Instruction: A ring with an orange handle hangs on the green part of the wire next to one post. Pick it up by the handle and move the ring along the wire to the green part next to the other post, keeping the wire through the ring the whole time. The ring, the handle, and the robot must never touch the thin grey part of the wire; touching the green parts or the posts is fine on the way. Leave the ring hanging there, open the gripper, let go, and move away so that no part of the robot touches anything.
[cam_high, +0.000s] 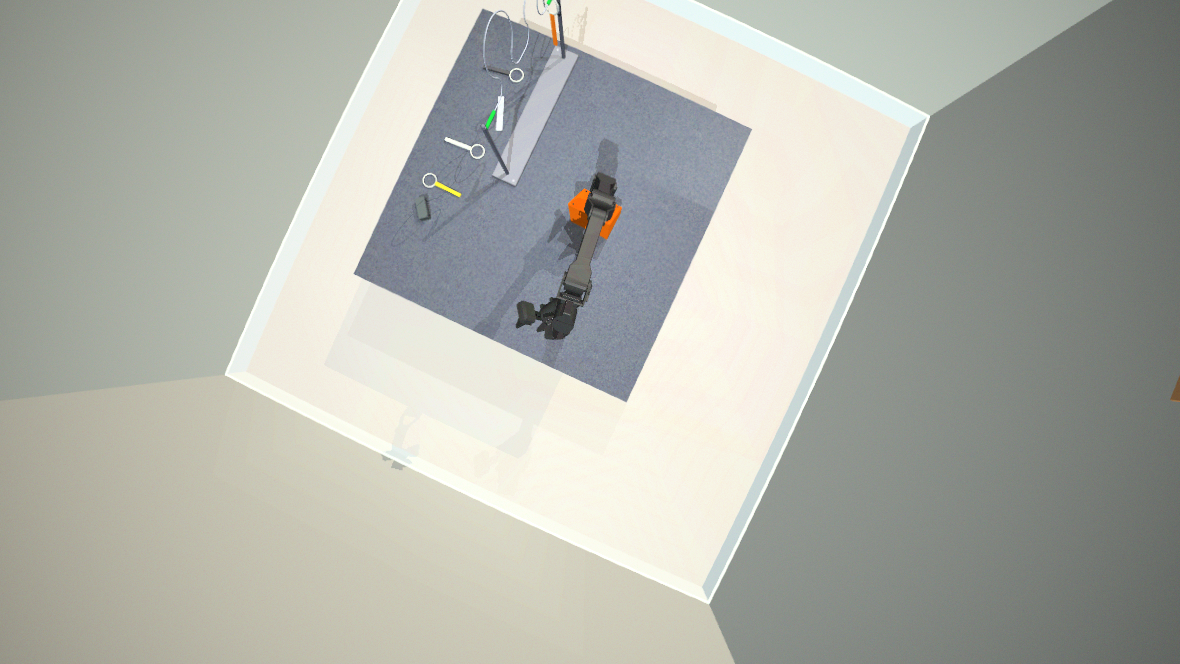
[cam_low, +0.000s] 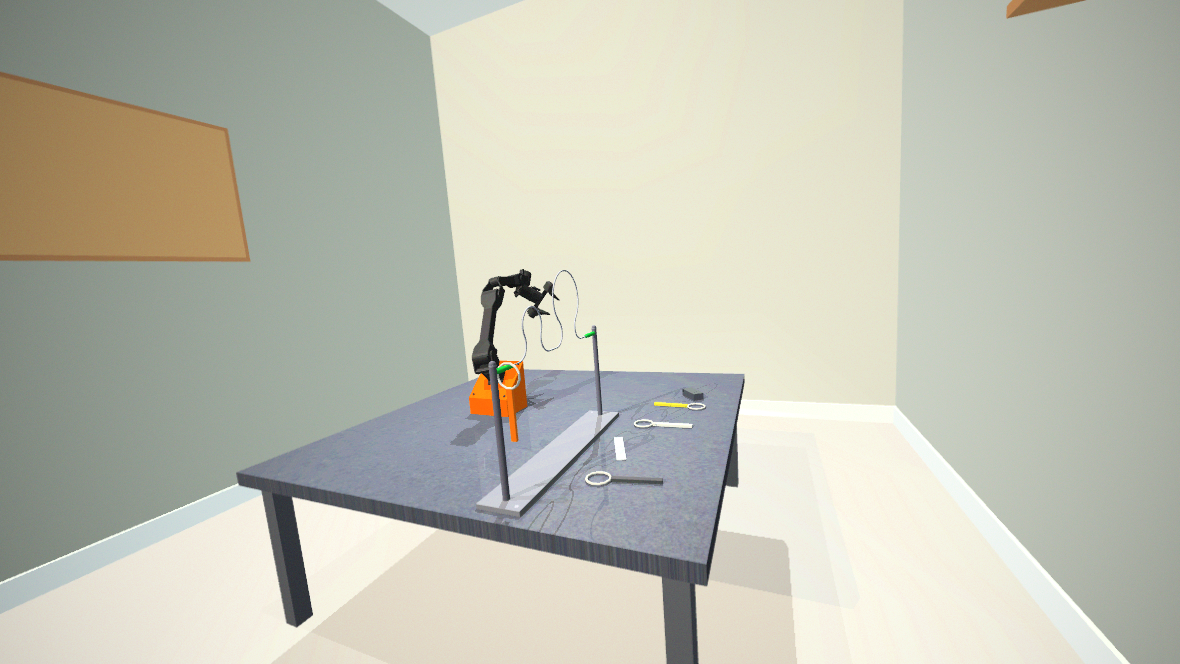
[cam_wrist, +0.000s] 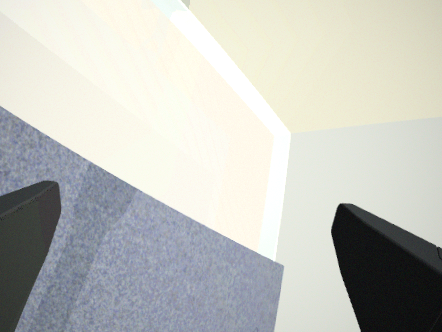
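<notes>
The orange handle hangs down from its pale ring, which is around the green part beside the near post in the exterior view. The other green part is at the other post. The thin grey wire curves up and down between them. My gripper is open and empty, raised high on the far side of the table from the ring. In the exterior view it overlaps the wire; the top view shows it well apart.
The posts stand on a grey base plate. Beyond it lie loose rings with a yellow handle, a white handle and a dark handle, plus a white strip and a dark block.
</notes>
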